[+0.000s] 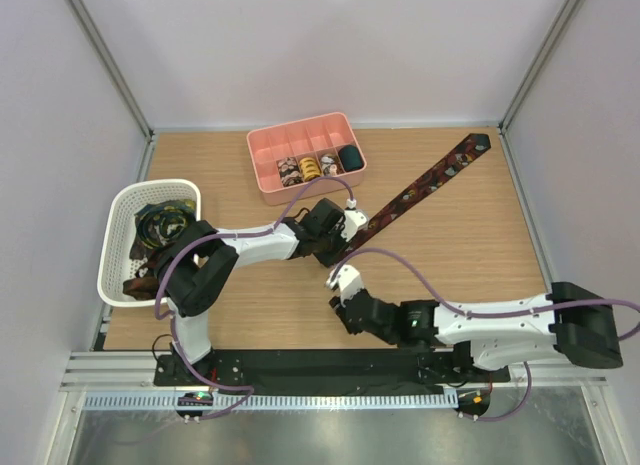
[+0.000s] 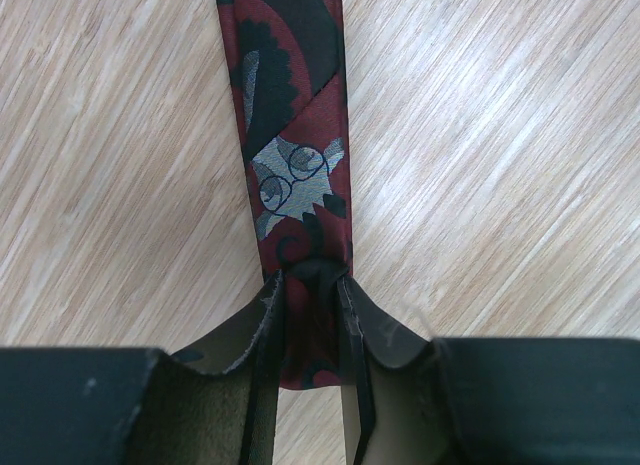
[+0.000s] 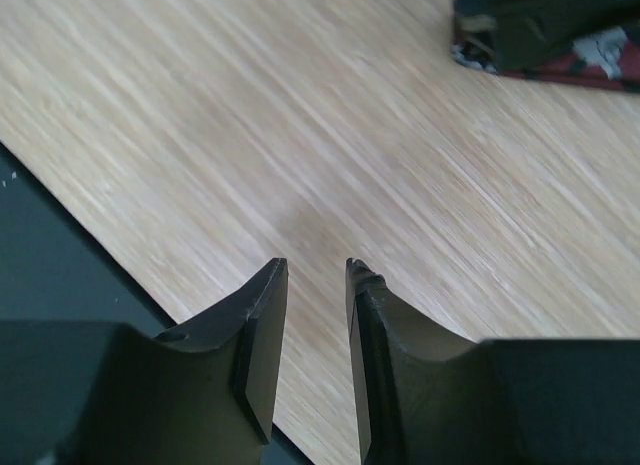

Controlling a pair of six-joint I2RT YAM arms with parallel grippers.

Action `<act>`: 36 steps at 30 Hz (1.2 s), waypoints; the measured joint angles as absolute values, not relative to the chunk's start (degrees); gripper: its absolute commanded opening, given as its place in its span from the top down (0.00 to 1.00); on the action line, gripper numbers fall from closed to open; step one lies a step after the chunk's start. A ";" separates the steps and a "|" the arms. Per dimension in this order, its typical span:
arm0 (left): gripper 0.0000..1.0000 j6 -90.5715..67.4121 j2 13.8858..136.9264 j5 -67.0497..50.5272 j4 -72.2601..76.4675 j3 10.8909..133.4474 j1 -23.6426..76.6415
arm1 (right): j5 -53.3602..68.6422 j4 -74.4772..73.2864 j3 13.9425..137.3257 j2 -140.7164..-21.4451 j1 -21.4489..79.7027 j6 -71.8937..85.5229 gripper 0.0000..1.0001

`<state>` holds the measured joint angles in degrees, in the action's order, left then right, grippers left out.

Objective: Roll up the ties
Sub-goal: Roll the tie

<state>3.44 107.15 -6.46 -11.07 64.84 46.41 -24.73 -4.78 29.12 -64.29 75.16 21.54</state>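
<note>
My left arm rises from its base, folds at the elbow just beside the basket, and sends its forearm rightward over the bench, the wrist tipped down near the middle. There my left pincer is clenched on the near end of the tie. In the left wrist view both fingers press in from either side, and the dark red cloth bunches into a small fold between them. From that grip the tie lies flat on the wood, running in a straight diagonal to the far right corner of the bench, where its other end rests. My right arm reaches low from its base at the right, its forearm stretched leftward along the near edge and the wrist angled up toward the left. My right pincer hangs just on the near side of the gripped end, apart from it. Its jaws stand a narrow way apart with nothing between them, only bare bench below. Further back, the pink tray holds coils in its front compartments, and loose ties lie heaped in the basket.
</note>
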 measured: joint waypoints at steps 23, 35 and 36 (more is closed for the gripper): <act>0.73 2.37 107.90 -6.70 -14.46 66.92 46.39 | -50.94 -25.74 76.40 -119.59 82.48 -1.48 0.50; 0.71 -0.27 109.60 -7.03 -23.07 71.64 46.37 | -54.85 -34.35 82.30 -124.31 76.36 -1.48 0.47; 0.71 -0.64 109.82 -7.05 -23.83 72.10 46.37 | -55.20 -34.68 82.41 -124.53 76.36 -1.52 0.46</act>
